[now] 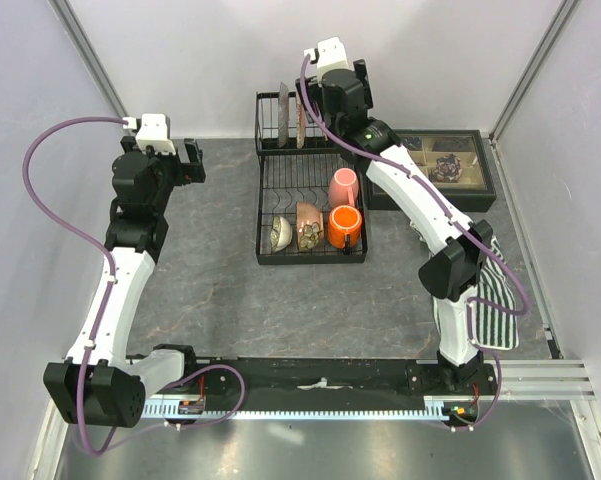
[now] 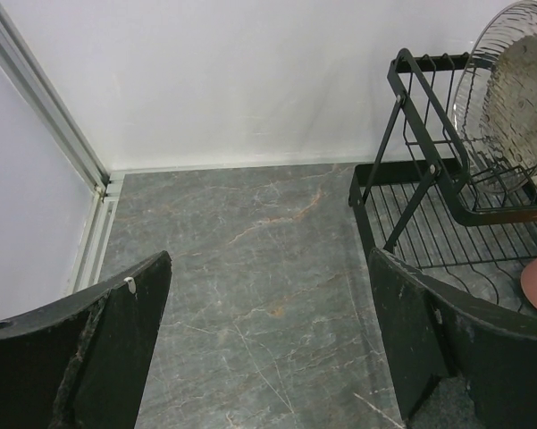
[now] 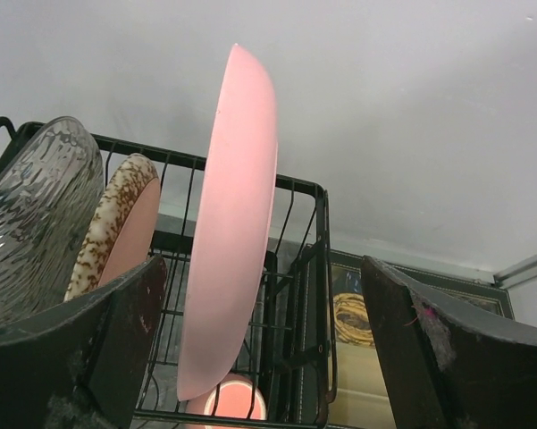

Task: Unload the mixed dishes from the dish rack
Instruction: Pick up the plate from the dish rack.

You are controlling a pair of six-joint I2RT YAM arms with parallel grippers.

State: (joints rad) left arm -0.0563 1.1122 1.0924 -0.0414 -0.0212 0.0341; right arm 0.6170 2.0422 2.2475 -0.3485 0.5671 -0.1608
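My right jaws gape wide before the pink plate [image 3: 232, 223] standing in the rack [image 1: 262, 205] at the surface's far edge; my left jaws hang wide, empty. Next I should close on its rim and lift.

Light is bright, diffuse, even; shadows around the dish rack [image 1: 310, 205] are faint and soft-edged. Top view is sharp throughout. Right wrist view: pink plate [image 3: 232, 223] in the rack is crisp, the fingers [image 3: 98, 357] either side dark and slightly soft.

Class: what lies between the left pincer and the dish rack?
Nothing but bare grey tabletop. The top view shows that stretch between the left pincer and the rack, and the left wrist view agrees.
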